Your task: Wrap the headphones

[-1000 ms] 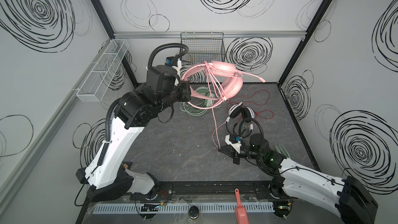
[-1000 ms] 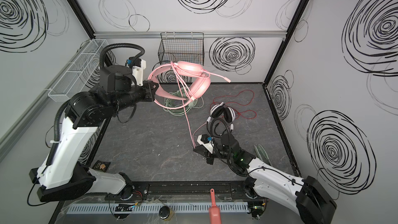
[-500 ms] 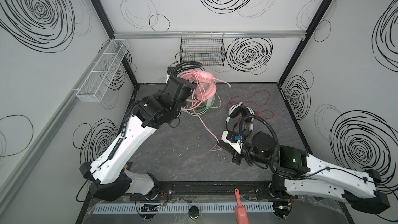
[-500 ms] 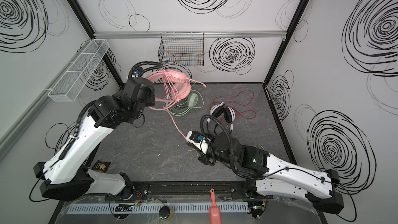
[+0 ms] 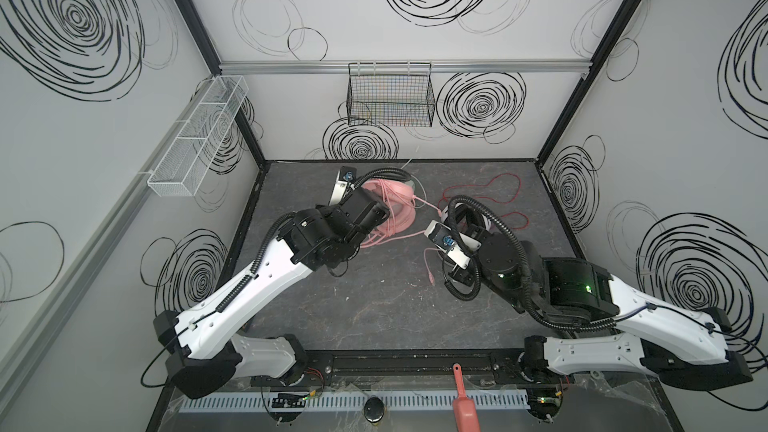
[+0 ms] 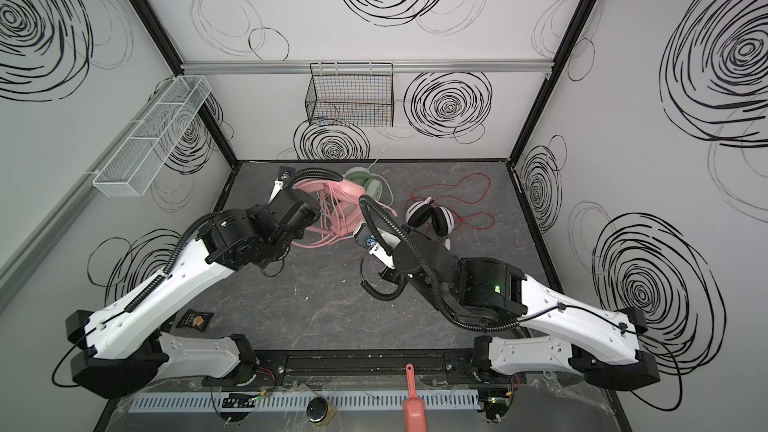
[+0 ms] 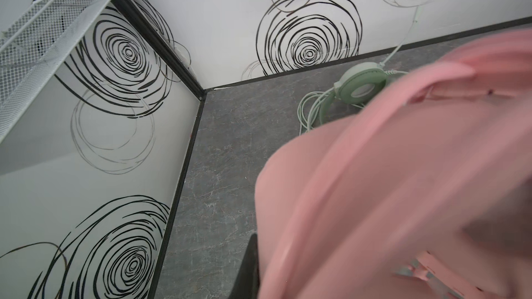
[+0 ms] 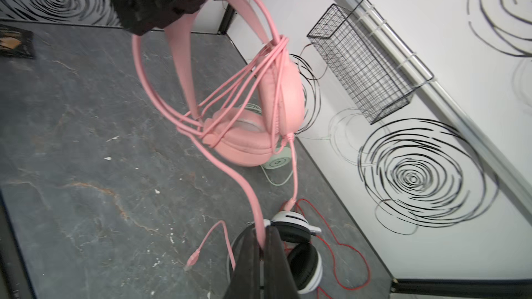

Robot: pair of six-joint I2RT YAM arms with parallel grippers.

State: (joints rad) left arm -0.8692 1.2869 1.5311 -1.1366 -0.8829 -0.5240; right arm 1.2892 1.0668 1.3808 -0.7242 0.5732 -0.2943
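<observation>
My left gripper (image 5: 382,214) is shut on the headband of the pink headphones (image 5: 399,201), which hang well above the mat. Several loops of pink cable lie across the band and ear cups (image 8: 247,139). The pink set blocks most of the left wrist view, where only one black finger (image 7: 249,271) shows. My right gripper (image 8: 261,235) is shut on the pink cable, and the plug end (image 8: 193,260) dangles below it. The mint-green headphones (image 6: 365,180) lie behind the pink set. The white-and-black headphones (image 6: 432,218) lie under my right gripper, their red cable (image 6: 469,184) spread out.
A black wire basket (image 5: 390,97) hangs on the back wall and a white mesh shelf (image 5: 199,139) on the left wall. A small dark packet (image 6: 195,320) lies at the front left of the mat. A red scoop (image 5: 465,405) sits at the front rail.
My left arm has brought the pink headphones lower, still well above the mat. My right gripper has moved up, still holding the pink cable.
</observation>
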